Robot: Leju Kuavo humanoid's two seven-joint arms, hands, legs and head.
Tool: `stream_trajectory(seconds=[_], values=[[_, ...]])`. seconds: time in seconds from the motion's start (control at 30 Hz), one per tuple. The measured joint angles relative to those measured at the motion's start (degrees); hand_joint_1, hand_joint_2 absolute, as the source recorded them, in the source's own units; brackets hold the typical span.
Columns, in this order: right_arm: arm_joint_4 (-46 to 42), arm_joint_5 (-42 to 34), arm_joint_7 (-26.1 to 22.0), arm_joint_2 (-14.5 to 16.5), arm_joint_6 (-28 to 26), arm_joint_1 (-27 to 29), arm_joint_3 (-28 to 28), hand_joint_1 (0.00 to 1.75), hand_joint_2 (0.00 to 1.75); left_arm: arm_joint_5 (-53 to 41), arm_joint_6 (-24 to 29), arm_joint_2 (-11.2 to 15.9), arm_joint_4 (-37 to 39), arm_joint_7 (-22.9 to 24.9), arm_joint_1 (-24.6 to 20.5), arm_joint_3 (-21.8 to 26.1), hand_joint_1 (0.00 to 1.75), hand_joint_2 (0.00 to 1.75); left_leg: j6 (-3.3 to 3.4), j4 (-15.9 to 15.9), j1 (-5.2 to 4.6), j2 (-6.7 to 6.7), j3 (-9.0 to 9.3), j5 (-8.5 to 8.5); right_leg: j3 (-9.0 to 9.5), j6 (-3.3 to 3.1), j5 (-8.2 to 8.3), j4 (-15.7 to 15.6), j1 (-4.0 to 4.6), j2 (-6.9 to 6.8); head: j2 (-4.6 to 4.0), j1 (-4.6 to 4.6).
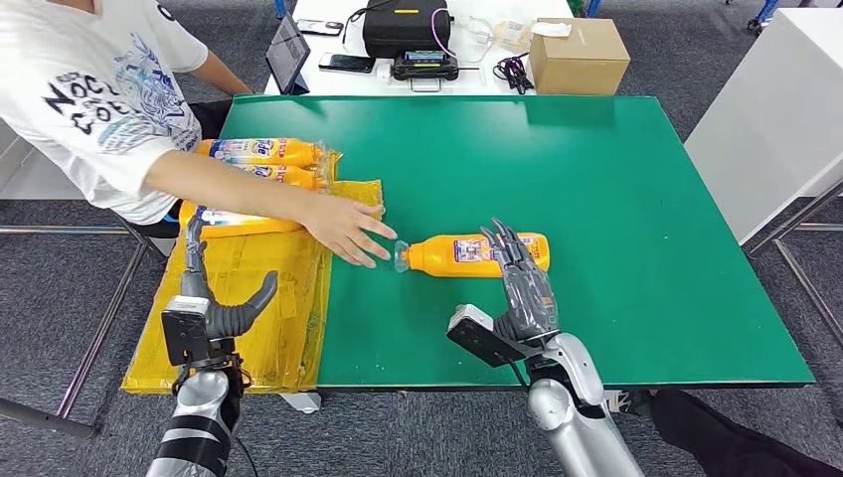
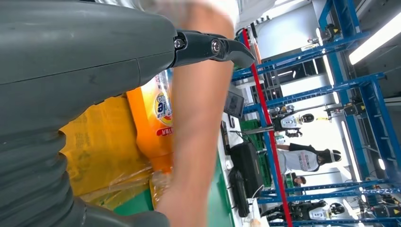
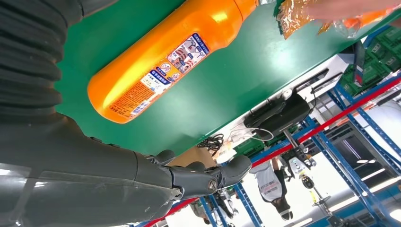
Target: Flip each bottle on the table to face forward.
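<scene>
Right hand poised over a lying bottle while a person reaches in beside it.

The bottle point(image 1: 475, 254) lies on its side on the green table point(image 1: 616, 179), cap toward the person's hand point(image 1: 348, 229), which sits just beside the cap, seemingly having set it there. The right hand point(image 1: 522, 278) hovers over the bottle's base end, fingers point(image 1: 507, 243) spread and gripping nothing, likely lined up to roll it so the front label faces forward. More bottles point(image 1: 263, 151) wait on yellow wrapping point(image 1: 249, 298), on the far side of the person's hand from the bottle. The left hand point(image 1: 214, 298) is raised over that wrapping, fingers apart and empty, apparently keeping clear.
</scene>
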Motion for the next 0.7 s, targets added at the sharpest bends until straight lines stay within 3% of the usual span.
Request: stream_trajectory(seconds=[0.7], values=[[-0.98,0.01,0.37,-0.35,1.66,1.32,-0.90,0.00,1.75,0.33,-2.00,-0.18,0.00,1.29,0.52,0.00,0.00,1.75,0.00,0.00,0.00,0.00,-0.01,0.00,0.00,0.00,0.00,0.00,0.00,0.00,0.00,0.00]])
